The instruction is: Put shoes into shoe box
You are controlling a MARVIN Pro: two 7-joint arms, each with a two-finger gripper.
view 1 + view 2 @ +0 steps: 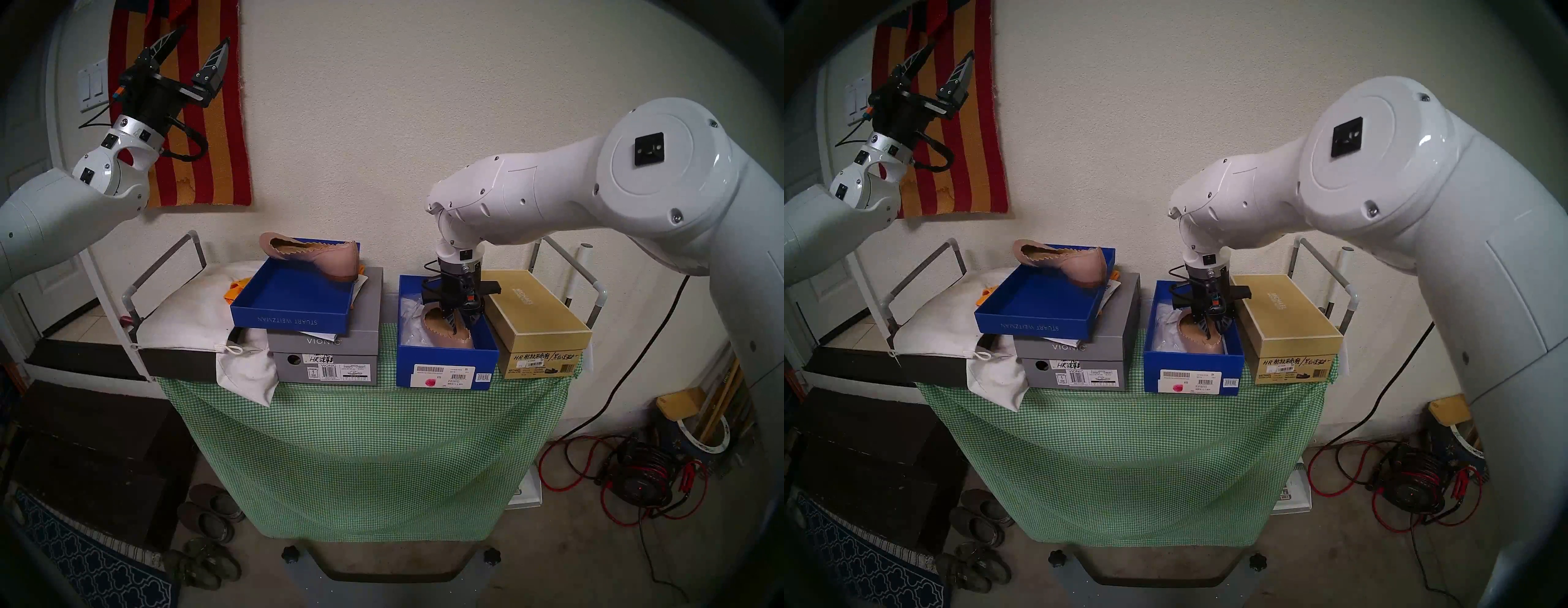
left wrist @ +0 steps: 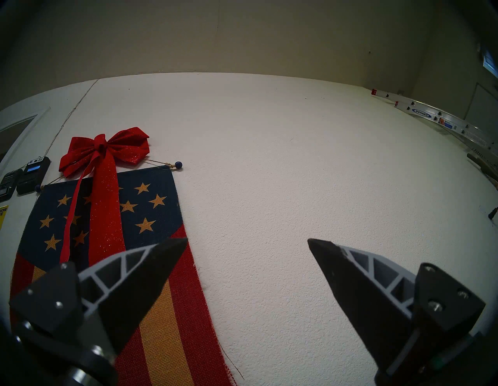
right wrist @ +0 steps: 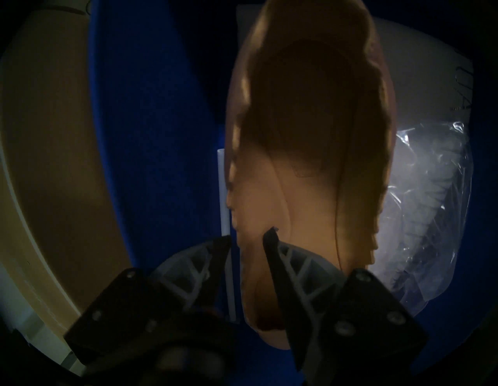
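The deep royal-blue shoe box (image 1: 445, 373) stands open on the table, its labelled end facing me. One dusty-pink ballet flat (image 1: 445, 337) lies inside it. My right gripper (image 1: 460, 322) reaches down into the box and is closing on that flat's side wall. In the right wrist view (image 3: 248, 237) one finger is inside the flat (image 3: 310, 134) and one outside. The second flat (image 1: 314, 259) rests on the far rim of the shallow blue lid tray (image 1: 292, 305) to the left. My left gripper (image 1: 206, 34) is open and empty, raised high at the left, near the wall.
The lid tray sits on a grey VIONIC box (image 1: 326, 361). A tan MICHAEL box (image 1: 534, 314) stands close against the shoe box's right side. A clear plastic bag (image 3: 431, 202) lies in the box beside the flat. A white cloth bag (image 1: 191, 314) lies at the left. Worn clogs (image 1: 208, 513) are on the floor.
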